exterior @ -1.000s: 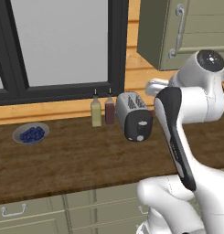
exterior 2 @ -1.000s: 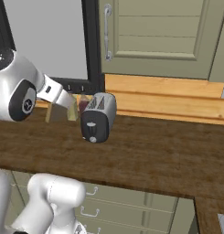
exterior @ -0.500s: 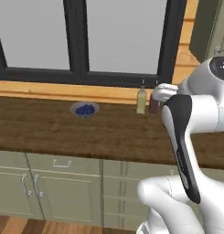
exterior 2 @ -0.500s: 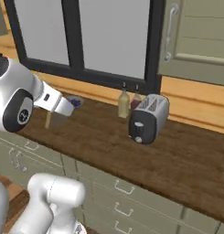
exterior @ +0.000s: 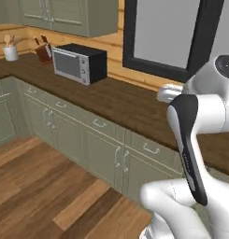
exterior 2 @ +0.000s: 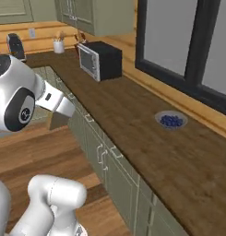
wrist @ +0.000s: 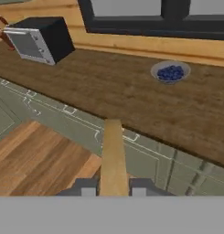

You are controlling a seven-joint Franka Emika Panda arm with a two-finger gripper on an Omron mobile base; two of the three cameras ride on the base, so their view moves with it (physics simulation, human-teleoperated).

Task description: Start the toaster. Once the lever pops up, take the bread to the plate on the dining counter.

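A tan slice of bread (wrist: 113, 155) stands on edge between my two dark fingertips, seen from behind in the hand view. My gripper (wrist: 113, 188) is shut on it. In the right base view the gripper (exterior 2: 59, 115) hangs beside the worktop's front edge, over the wooden floor, with the bread (exterior 2: 53, 121) sticking down from it. The toaster, its lever, the plate and the dining counter are out of view.
A long dark worktop (exterior 2: 146, 138) over pale green drawered cabinets (exterior: 88, 140) runs past. On it stand a boxy silver microwave (exterior: 81, 63) (exterior 2: 100, 60), a grey bowl of blueberries (exterior 2: 170, 120) (wrist: 170, 72) and a knife block (exterior: 42, 50). Open wooden floor (exterior: 36, 186) lies to the left.
The whole picture has swung: the base has turned, so the toaster and bottles left the views and the microwave corner came in. The gripper stays shut on the bread.
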